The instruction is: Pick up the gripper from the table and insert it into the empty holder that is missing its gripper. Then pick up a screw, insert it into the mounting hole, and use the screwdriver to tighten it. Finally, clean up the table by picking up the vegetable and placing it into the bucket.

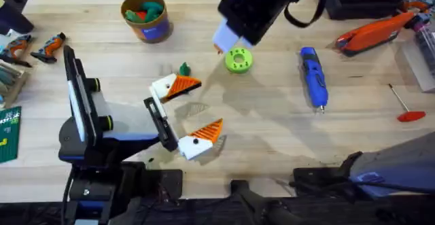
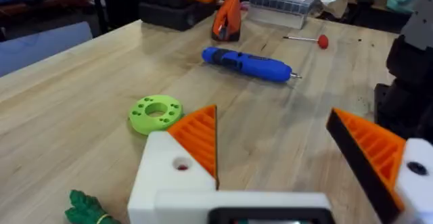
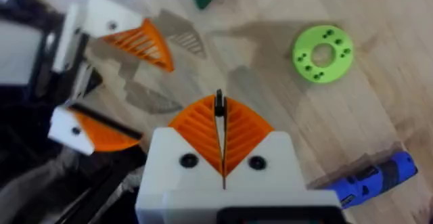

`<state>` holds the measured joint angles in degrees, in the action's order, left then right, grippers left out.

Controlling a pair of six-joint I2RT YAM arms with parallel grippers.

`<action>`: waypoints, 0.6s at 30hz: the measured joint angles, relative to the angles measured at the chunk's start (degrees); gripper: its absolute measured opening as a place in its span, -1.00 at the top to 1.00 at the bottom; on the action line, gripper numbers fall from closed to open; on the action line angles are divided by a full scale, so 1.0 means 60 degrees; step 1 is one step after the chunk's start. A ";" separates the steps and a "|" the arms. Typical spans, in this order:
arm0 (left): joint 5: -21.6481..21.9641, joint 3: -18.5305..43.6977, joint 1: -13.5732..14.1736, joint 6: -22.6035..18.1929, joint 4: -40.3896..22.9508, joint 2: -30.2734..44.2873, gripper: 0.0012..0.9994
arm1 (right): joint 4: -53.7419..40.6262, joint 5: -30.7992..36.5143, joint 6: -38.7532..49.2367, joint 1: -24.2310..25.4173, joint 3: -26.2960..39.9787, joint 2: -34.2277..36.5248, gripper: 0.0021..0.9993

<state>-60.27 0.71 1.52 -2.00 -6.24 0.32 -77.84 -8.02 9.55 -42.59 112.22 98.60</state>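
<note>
Our left gripper (image 1: pixel 187 116) spreads its white-and-orange fingers wide above the pale wooden table (image 1: pixel 272 130), while our right gripper (image 3: pixel 221 149) pinches a thin black part for carrying.

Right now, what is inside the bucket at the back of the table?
Inside the bucket, green and red toy pieces show above the rim. Whatever lies beneath them, and the bucket's bottom, is covered.

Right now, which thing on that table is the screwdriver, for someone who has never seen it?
Start at the wooden table and look right of the lime-green disc. The screwdriver lies flat there, touching nothing. It is chunky, bright blue and pen-shaped, unlike the thin red-handled tool farther right.
</note>
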 joint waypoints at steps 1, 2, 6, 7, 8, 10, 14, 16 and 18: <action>0.0000 0.0000 0.0000 -0.0001 0.0000 -0.0002 -0.97 | -0.0120 -0.0054 0.0107 -0.0158 0.0098 0.0001 0.99; 0.0000 0.0000 0.0000 -0.0003 0.0000 -0.0003 -0.97 | -0.0224 -0.0089 0.0203 -0.0299 0.0217 0.0001 0.99; 0.0000 0.0000 0.0000 -0.0003 0.0000 -0.0004 -0.97 | -0.0435 -0.0037 0.0429 -0.0786 0.0708 0.0001 0.99; 0.0000 0.0000 0.0000 -0.0002 0.0000 0.0000 -0.97 | -0.0476 0.0034 0.0462 -0.0898 0.0812 0.0001 0.99; 0.0000 0.0000 0.0000 0.0000 0.0000 -0.0003 -0.97 | -0.0526 0.0118 0.0489 -0.1001 0.0908 0.0005 0.99; 0.0000 0.0000 0.0000 -0.0002 0.0000 -0.0002 -0.97 | -0.0622 0.0281 0.0551 -0.1230 0.1100 0.0017 0.99; 0.0000 0.0000 0.0000 -0.0004 0.0000 -0.0004 -0.97 | -0.0681 0.0453 0.0764 -0.1704 0.1649 0.0263 0.99; 0.0000 0.0000 0.0000 0.0000 0.0000 -0.0004 -0.97 | -0.0678 0.0478 0.0909 -0.1917 0.1882 0.0476 0.99; 0.0000 0.0000 0.0000 -0.0004 0.0000 -0.0003 -0.97 | -0.0636 0.0578 0.1005 -0.2099 0.2058 0.0718 0.99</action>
<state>-60.27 0.71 1.52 -2.02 -6.24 0.30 -81.66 -4.55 15.58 -55.18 124.56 102.91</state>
